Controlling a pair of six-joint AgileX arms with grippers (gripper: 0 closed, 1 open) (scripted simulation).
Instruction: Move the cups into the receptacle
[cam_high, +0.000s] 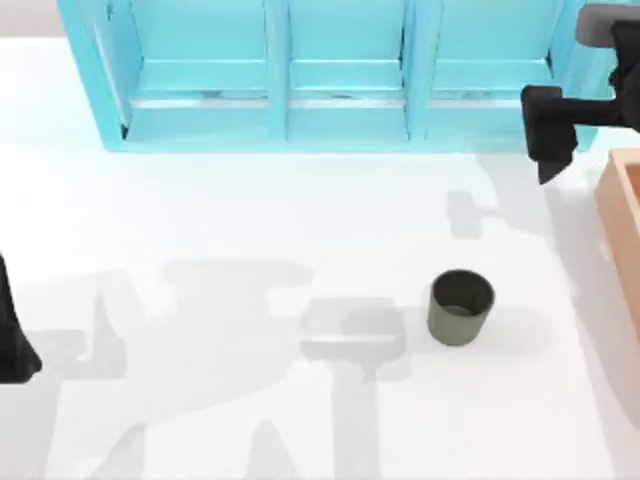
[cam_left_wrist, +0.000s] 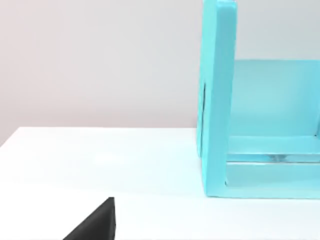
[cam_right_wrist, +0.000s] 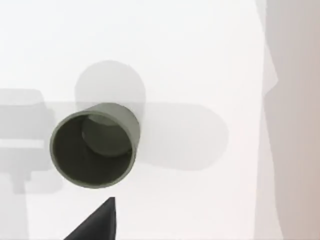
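Nearest the overhead camera, the right gripper (cam_high: 552, 160) hangs in the upper right of the top view, above the white table (cam_high: 200, 220), between the light-blue shelf unit (cam_high: 340, 70) and the tan box (cam_high: 622, 210) whose corner shows at the right edge. Whether its fingers are parted or closed cannot be told from these pictures, and nothing is visibly held between them.

The olive-grey cup (cam_high: 461, 307) stands in the lower centre-right of the top view, upright on its base, apart from the box and well clear of the shelf unit. Its long axis runs vertically and its open mouth faces straight up; the right wrist view looks down into that mouth (cam_right_wrist: 93, 145) and shows the inner floor. Only one cup is in sight here.

The left gripper (cam_high: 15, 340) sits parked at the left edge of the top view, low in the frame.

As a judgement, the main risk is in the approach: a cup this light and handleless would probably tip or slide if one finger meets the rim before the other closes. A carry held too low could also knock the cup against the box's thick wall and drop it outside.
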